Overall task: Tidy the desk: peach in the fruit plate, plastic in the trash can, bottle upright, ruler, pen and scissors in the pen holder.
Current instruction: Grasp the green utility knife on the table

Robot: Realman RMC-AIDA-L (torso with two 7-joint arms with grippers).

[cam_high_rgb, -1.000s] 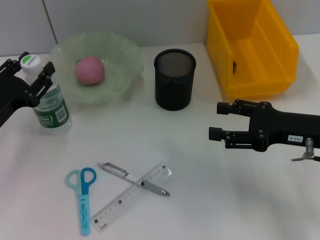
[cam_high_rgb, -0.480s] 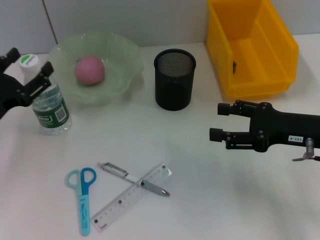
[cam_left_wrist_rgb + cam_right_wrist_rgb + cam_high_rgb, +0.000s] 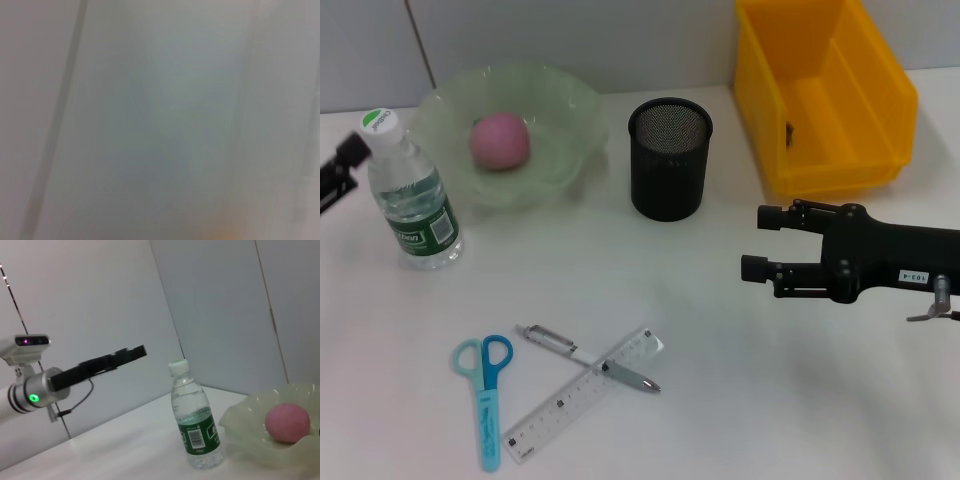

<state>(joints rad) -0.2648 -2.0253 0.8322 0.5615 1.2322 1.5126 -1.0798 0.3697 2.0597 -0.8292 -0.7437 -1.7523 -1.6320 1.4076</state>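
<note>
Left gripper (image 3: 340, 170) sits at my far left, clear of the upright bottle (image 3: 412, 195) — fingers open; its green label is unreadable. Farther right, my right gripper (image 3: 765, 243) hovers with fingers spread.

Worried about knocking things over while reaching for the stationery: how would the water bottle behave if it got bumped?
The bottle stands upright, tall and narrow, so it would probably tip rather than slide. It looks only partly filled, so likely light. Being round, it may roll toward the fruit plate once down.
</note>
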